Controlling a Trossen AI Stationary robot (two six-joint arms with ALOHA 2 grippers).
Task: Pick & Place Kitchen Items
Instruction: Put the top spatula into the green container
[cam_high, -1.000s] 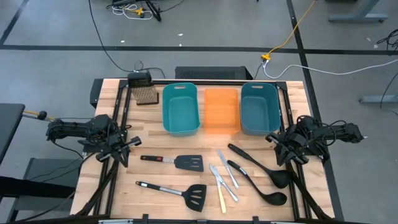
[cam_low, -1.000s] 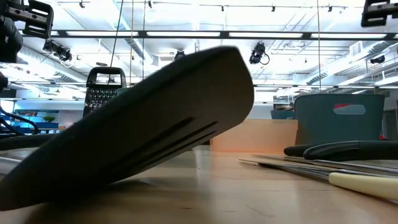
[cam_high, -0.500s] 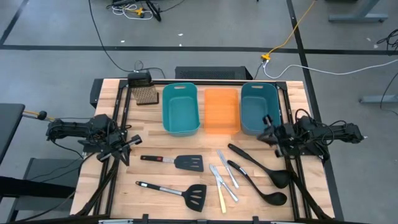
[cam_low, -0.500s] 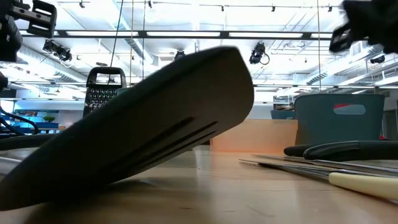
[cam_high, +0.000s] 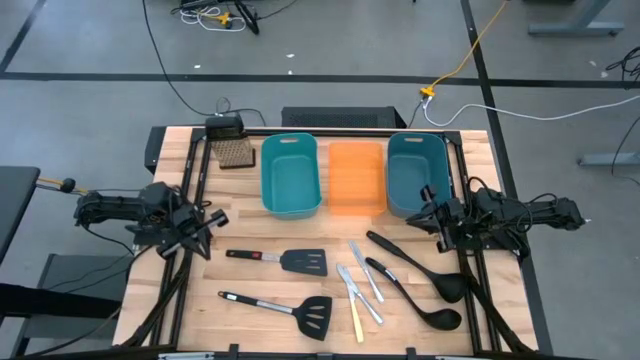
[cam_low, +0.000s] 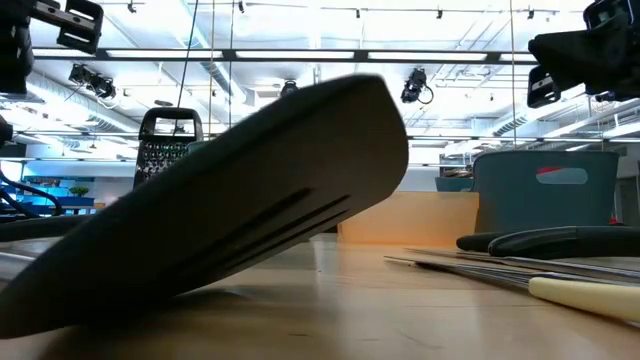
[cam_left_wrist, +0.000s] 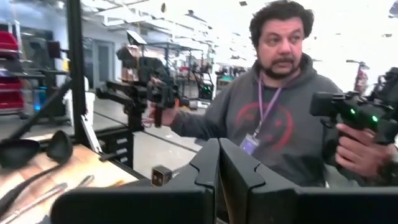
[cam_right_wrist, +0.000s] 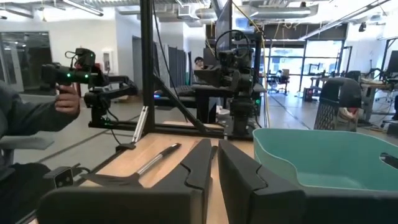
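Utensils lie across the table's front in our high view: two spatulas (cam_high: 290, 262), three knives (cam_high: 358, 288), two ladles (cam_high: 418, 268). Wrist views show our left gripper (cam_left_wrist: 217, 163) and right gripper (cam_right_wrist: 214, 163) with jaws nearly pressed together, holding nothing.

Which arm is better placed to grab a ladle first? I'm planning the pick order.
Probably right: the right gripper hovers beside the two ladles, while the left gripper waits across the table near the spatulas.
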